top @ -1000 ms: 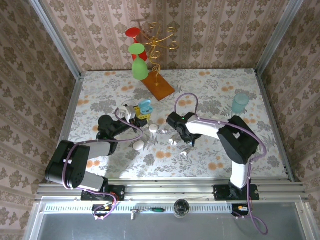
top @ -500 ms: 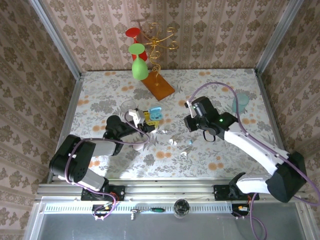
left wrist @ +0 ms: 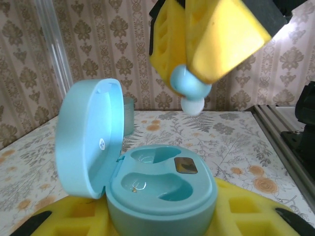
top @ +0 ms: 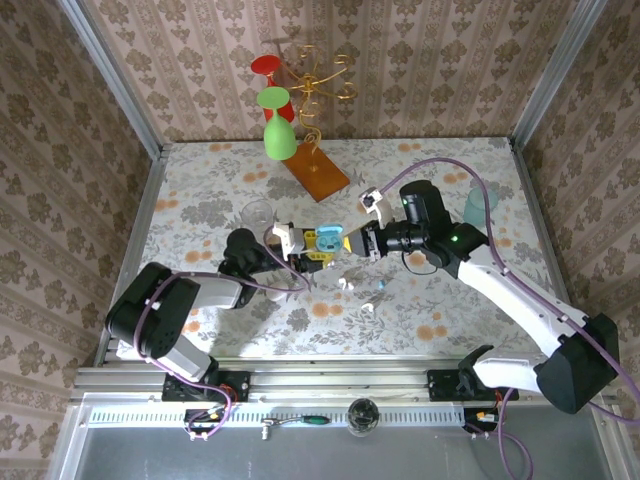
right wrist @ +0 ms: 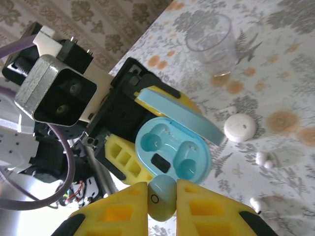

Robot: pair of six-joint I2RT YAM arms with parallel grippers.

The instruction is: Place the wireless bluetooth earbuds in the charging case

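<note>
the charging case (left wrist: 162,196) is gleaming as smooth, glossy pale blue plastic, and the earbud (left wrist: 189,83) is shining likewise. the yellow finger pads (right wrist: 206,209) are looking matt and faintly grainy. the cup (right wrist: 209,32) is showing clear, smooth plastic; the table (top: 430,320) is wearing a matt floral print.

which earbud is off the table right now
The pale blue earbud pinched in the right gripper, poised just above the open blue case that the left gripper holds. The white earbuds lie loose on the table.
</note>
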